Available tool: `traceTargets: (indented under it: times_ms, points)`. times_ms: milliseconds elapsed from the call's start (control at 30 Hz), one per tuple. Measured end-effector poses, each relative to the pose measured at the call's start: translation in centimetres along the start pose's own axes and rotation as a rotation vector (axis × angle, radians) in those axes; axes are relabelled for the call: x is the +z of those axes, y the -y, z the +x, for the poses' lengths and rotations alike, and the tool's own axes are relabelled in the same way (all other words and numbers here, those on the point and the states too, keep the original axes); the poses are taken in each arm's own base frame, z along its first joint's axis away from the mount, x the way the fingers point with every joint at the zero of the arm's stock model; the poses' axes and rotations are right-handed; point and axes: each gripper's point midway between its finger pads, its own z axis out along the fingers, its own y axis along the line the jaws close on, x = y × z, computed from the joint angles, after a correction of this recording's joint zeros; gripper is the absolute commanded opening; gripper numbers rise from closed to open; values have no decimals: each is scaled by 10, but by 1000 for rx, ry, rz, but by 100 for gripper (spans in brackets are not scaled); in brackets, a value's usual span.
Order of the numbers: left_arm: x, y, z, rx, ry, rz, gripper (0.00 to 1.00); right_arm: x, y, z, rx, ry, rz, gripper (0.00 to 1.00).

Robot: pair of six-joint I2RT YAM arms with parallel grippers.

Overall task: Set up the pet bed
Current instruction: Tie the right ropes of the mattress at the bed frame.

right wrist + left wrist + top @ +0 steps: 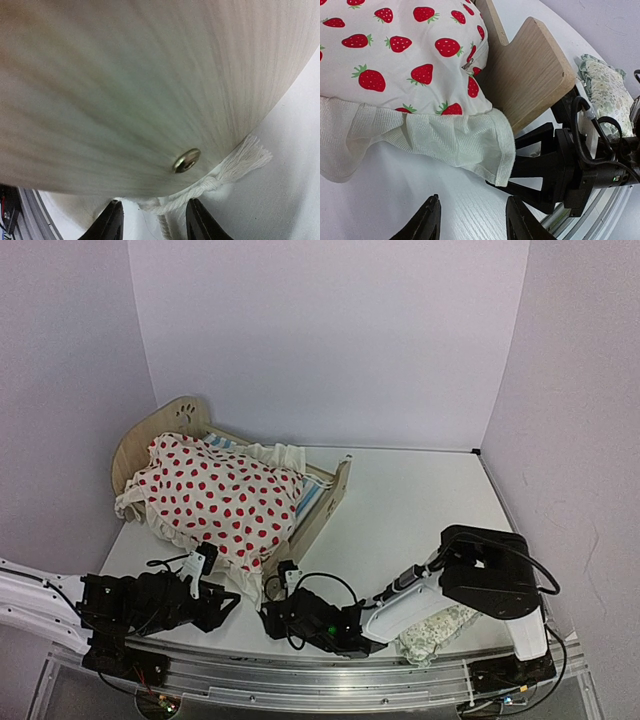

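The pet bed [335, 495], a light-wood frame with a paw-print headboard, stands at the back left. A cream cushion [215, 498] with red strawberries lies across it, its white frill [445, 137] spilling over the near corner onto the table. My left gripper [228, 602] [472, 212] stands open just short of the frill, with only bare table between its fingers. The bed's footboard [530, 75] rises beyond the frill. My right gripper [268, 615] [152, 217] is open right against the wood board [150, 75]. A white cord [220, 180] runs loosely between its fingers.
A green floral pillow [435, 630] [605, 92] lies by the near edge under the right arm. The two grippers sit close together at the bed's near corner. A metal rail [300, 680] runs along the front edge. White walls close in the table.
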Motion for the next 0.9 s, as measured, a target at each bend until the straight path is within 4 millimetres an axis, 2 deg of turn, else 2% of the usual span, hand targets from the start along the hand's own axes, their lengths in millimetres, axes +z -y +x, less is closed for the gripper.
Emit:
traceTargets:
  times_ms: [267,400,533,633,900]
  points:
    - [-3,7,-1,3,5,47,44,4,-8,1,-58,161,55,45]
    - [-4,10,-3,3,10,66,43,1,-10,1,-83,247,110,39]
    - [-5,12,-1,3,6,83,43,-6,-6,2,-114,307,168,28]
    - [-4,12,0,4,3,86,43,-12,-1,-2,-138,348,216,21]
    - [-4,12,1,5,1,87,42,-26,40,-9,-194,388,326,20]
